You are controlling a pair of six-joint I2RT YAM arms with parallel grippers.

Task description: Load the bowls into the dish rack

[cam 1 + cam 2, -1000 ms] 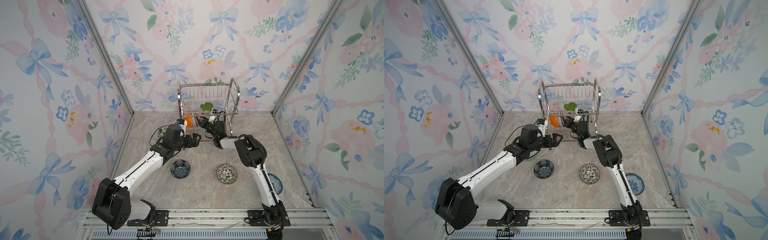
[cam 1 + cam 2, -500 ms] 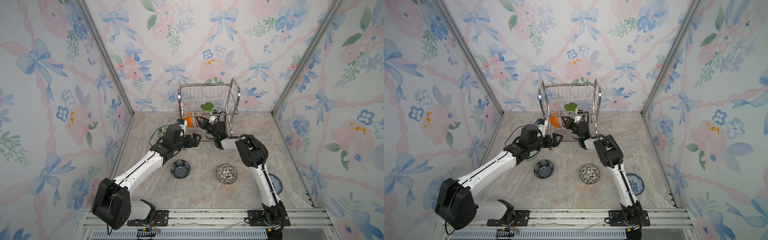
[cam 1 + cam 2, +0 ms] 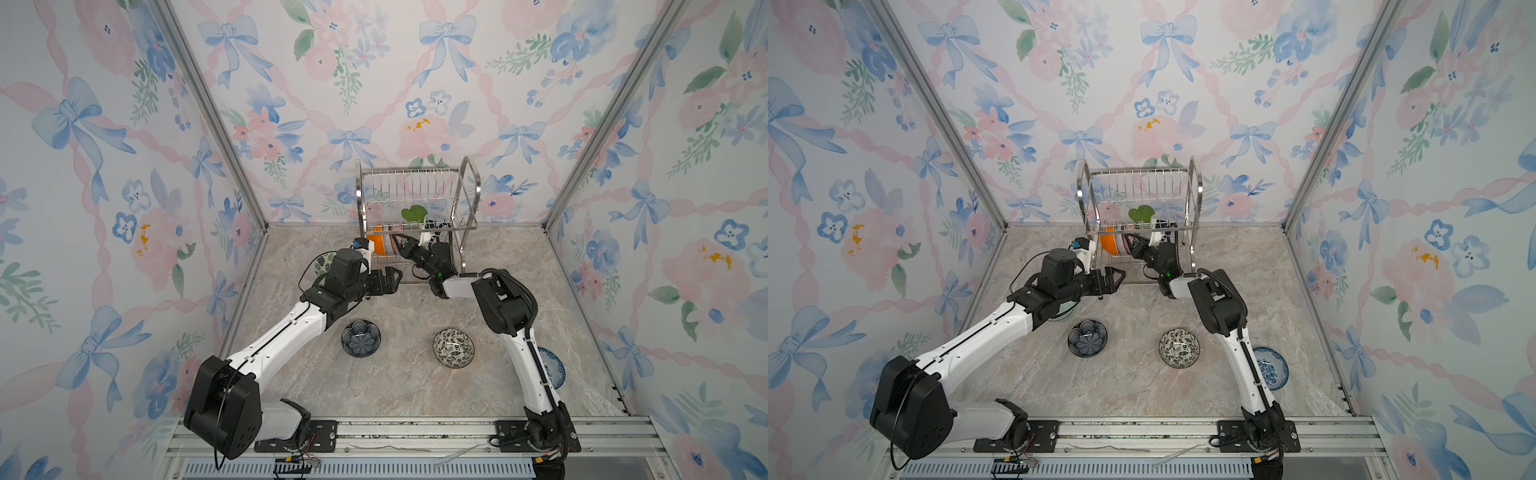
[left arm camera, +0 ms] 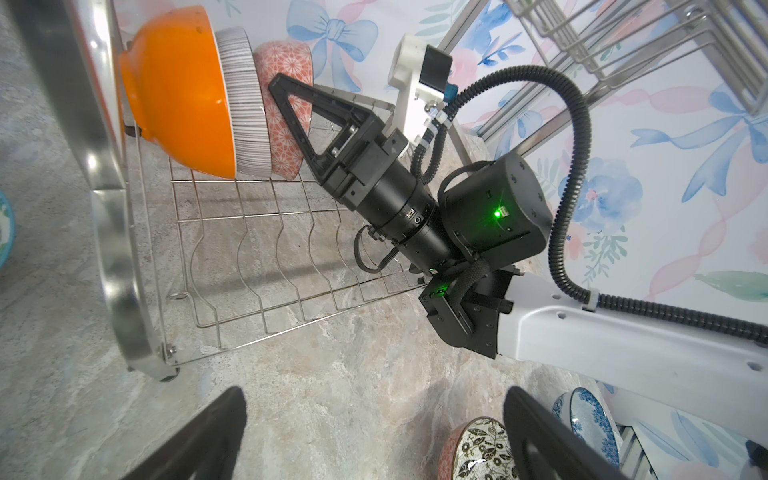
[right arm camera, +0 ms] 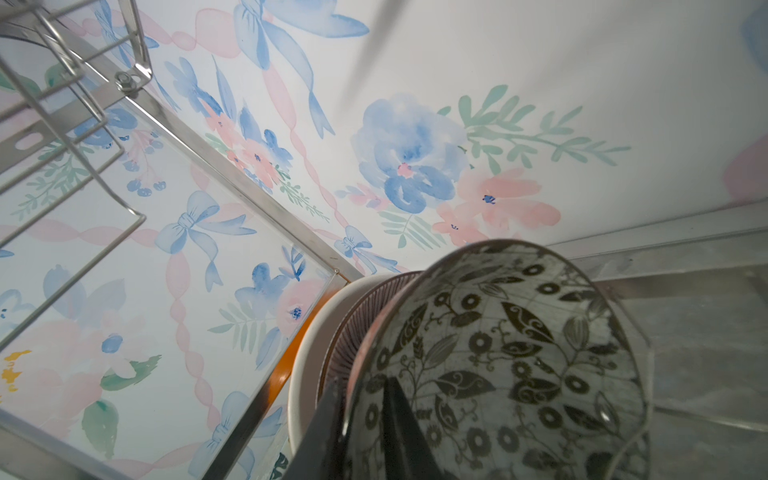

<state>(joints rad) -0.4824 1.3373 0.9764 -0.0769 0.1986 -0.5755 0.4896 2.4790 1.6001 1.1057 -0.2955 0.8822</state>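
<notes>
Left fingers spread wide, empty, by near-left corner of dish rack. Right fingers astride rim of leaf bowl, on edge in lower tier; gripping or loose, unclear. Ceramic: stiff, slick, fragile; pinch rim. 4 more bowls on table.

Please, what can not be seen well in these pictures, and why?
Green-leaf bowl: in a top view, mostly behind the left arm.
Blue-white floral bowl: in a top view, partly behind the right arm.
Right gripper astride the black-white leaf bowl's rim: right wrist view, cut by the edge; grip unclear.
</notes>
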